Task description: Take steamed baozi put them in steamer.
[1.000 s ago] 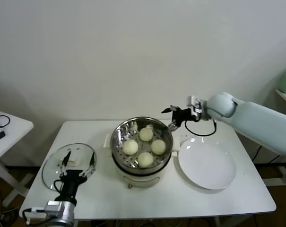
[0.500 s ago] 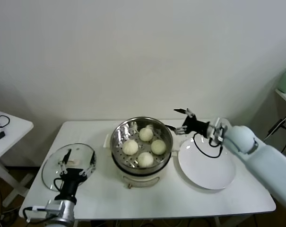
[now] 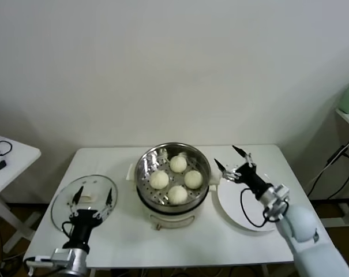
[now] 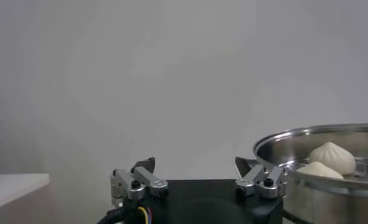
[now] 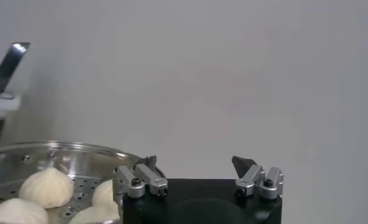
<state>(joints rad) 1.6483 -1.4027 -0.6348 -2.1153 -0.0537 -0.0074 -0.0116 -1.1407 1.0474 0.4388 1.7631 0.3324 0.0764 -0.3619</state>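
Observation:
The steamer [image 3: 144,173], a shiny steel basket on a white cooker base, stands mid-table with several cream-white steamed baozi [image 3: 159,180] on its perforated floor. My right gripper [image 3: 225,154] stands open and empty just right of the steamer rim, over the white plate's left edge. In the right wrist view the right gripper [image 5: 196,161] is open on air, with the steamer [image 5: 50,148] and baozi [image 5: 47,185] beside it. My left gripper [image 3: 93,195] is parked open above the glass lid. The left wrist view shows the left gripper [image 4: 194,163] empty, with the steamer [image 4: 317,135] and baozi [image 4: 333,158] off to one side.
A bare white plate [image 3: 235,205] lies right of the steamer, partly under my right arm. The glass lid [image 3: 63,203] rests flat at the table's left. A small side table [image 3: 12,158] with a black cable stands far left. A wall runs behind.
My right arm has swung back from behind the steamer, toward me, and now reaches in over the plate. Its gripper stayed open. The left gripper barely moved.

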